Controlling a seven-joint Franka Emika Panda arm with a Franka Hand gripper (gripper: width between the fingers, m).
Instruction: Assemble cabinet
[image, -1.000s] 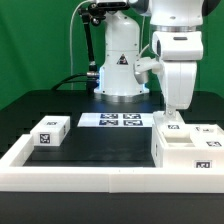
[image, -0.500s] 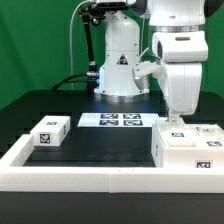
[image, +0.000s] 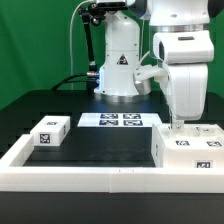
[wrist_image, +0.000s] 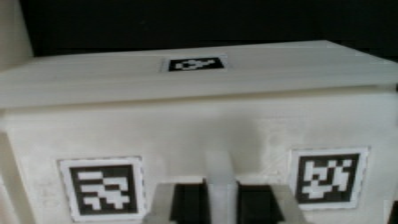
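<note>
Within low white frame (image: 90, 178): cabinet (image: 182, 155) at exterior view's right beneath gripper (image: 178, 122) (grip state indiscernible), 1 loose tagged piece (image: 50, 132) at left.

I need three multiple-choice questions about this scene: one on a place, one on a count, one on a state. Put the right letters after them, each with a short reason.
1. Where does the large matte white box-shaped cabinet stand?
A. the exterior view's right
B. the exterior view's left
C. on the marker board

2. How many black-and-white marker tags show in the wrist view?
A. one
B. three
C. five

3. The small white tagged block is:
A. held in the jaws
B. lying free on the black table
C. stacked on the cabinet

Answers:
1 A, it fills that side.
2 B, one on the side, two on top.
3 B, the jaws are down at the cabinet.
</note>
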